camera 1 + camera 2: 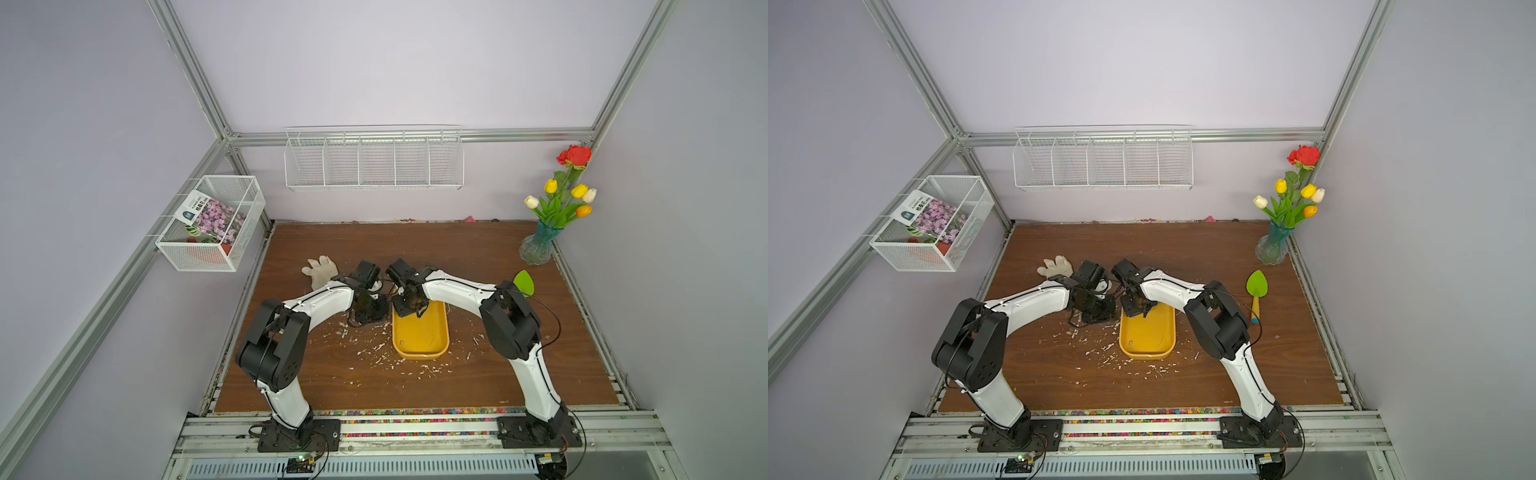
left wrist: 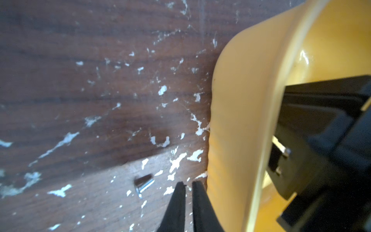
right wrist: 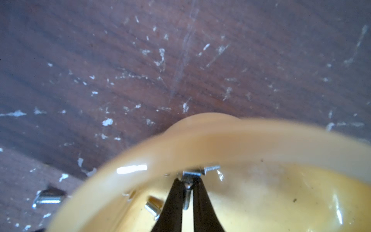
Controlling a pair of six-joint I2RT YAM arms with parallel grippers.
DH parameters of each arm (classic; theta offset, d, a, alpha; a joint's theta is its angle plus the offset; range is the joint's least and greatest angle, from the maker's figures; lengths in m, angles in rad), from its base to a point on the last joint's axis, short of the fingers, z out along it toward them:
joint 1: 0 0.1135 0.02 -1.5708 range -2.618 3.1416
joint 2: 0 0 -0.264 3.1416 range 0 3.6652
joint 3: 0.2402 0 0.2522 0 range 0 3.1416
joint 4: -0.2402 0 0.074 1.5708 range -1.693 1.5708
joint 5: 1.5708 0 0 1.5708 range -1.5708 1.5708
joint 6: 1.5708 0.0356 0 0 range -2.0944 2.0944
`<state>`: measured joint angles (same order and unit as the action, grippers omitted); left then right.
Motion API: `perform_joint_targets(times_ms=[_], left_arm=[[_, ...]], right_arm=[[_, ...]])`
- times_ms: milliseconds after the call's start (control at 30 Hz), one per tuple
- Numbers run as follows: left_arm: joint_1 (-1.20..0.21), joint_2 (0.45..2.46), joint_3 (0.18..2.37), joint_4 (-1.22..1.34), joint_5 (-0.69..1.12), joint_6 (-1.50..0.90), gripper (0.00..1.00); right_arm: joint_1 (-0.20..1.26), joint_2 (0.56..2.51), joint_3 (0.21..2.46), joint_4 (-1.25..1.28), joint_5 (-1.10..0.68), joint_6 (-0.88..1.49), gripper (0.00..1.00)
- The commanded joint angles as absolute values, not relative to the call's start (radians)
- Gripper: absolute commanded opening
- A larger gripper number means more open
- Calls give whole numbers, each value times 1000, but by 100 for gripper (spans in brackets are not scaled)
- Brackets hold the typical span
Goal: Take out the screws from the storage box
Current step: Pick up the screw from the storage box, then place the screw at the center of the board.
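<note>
The yellow-orange storage box (image 1: pixel 420 332) (image 1: pixel 1147 334) lies mid-table in both top views. My right gripper (image 3: pixel 187 180) (image 1: pixel 409 305) reaches into its far end, shut on a small silver screw (image 3: pixel 187 195) that stands between the fingers. Three more screws (image 3: pixel 153 206) (image 3: pixel 191 173) (image 3: pixel 211 167) lie on the box floor by the rim (image 3: pixel 241 140). Another screw (image 1: pixel 402 342) rests near the box's front. My left gripper (image 2: pixel 185 183) (image 1: pixel 376 311) hangs just outside the box wall (image 2: pixel 241 120), shut with nothing in it. One screw (image 2: pixel 144 184) (image 3: pixel 48 198) lies on the wood beside it.
White flecks (image 1: pixel 374 349) litter the brown table around the box. A white glove (image 1: pixel 320 270) lies behind the left arm, a green trowel (image 1: pixel 1257 286) to the right, a vase of flowers (image 1: pixel 538 245) in the far right corner. Wire baskets (image 1: pixel 374 162) (image 1: pixel 212 224) hang on the walls.
</note>
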<state>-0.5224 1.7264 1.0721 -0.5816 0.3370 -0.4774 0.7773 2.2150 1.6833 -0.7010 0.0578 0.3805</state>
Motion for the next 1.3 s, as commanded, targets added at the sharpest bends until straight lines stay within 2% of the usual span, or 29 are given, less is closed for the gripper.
perform_joint_targets(times_ms=[0,333,933,1133,1267], left_arm=[[-509,1687,1057,-574,327,-479,14],[-497,1678,1076,-590,323,-471,14],[-526,1618,1256,-640,318,-433,14],[-607,1696,1379,-699,272,-365,14],[-647,1751,1382,-675,265,-361,14]], right_arm=[[769,2332,1596,-790,44,379,2],[752,2200,1586,-753,32,379,0],[657,1750,1452,-803,26,390,0],[567,1573,1295,-832,41,392,0],[516,1501,1152,-830,69,397,0]])
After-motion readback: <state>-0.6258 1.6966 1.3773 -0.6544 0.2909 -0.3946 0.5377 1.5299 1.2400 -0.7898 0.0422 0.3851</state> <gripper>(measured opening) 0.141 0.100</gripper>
